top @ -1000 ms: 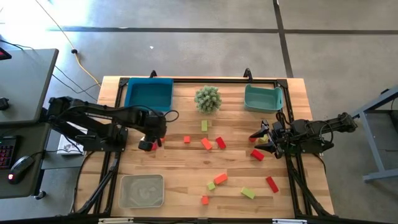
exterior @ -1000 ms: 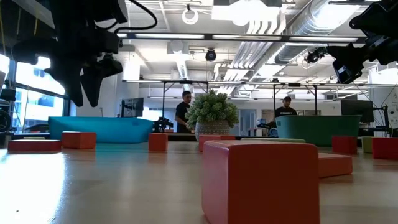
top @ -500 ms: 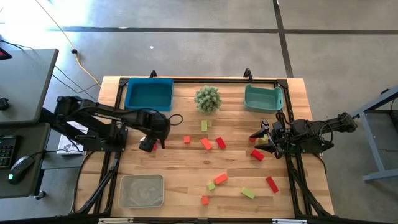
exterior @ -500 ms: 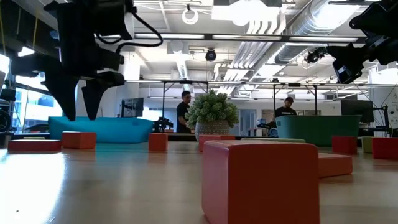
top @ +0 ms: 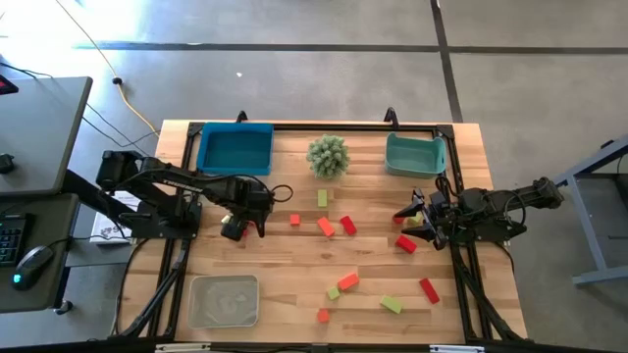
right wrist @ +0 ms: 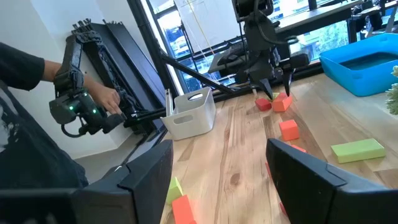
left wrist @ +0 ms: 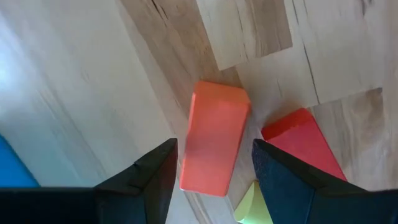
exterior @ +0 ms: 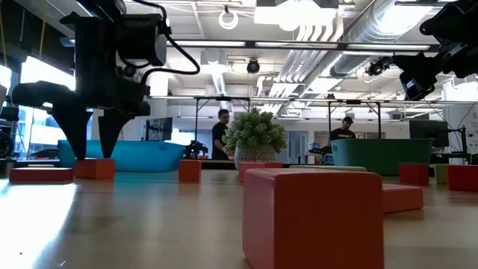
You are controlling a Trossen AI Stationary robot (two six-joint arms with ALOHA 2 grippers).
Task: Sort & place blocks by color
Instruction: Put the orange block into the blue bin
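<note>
My left gripper (top: 237,227) is open and points down near the table's left edge, in front of the blue bin. In the left wrist view its fingers stand on either side of an orange-red bar (left wrist: 214,146) lying flat on the wood, without touching it. A red block (left wrist: 303,144) and a yellow-green block (left wrist: 254,206) lie right beside that bar. In the low view the fingertips (exterior: 110,146) hang just above the orange bar (exterior: 94,168). My right gripper (top: 410,218) is open and waits above the table near its right edge. Other blocks (top: 326,226) lie scattered over the middle and right of the table.
A blue bin (top: 235,149) and a teal bin (top: 414,155) stand at the far edge with a spiky green plant (top: 328,155) between them. A clear bin (top: 224,300) sits at the near left. People stand in the room beyond the table.
My left gripper has come down from well above the table until its open fingers stand around the orange-red bar, drifting a little toward the table's right. The blocks have stayed where they were.
</note>
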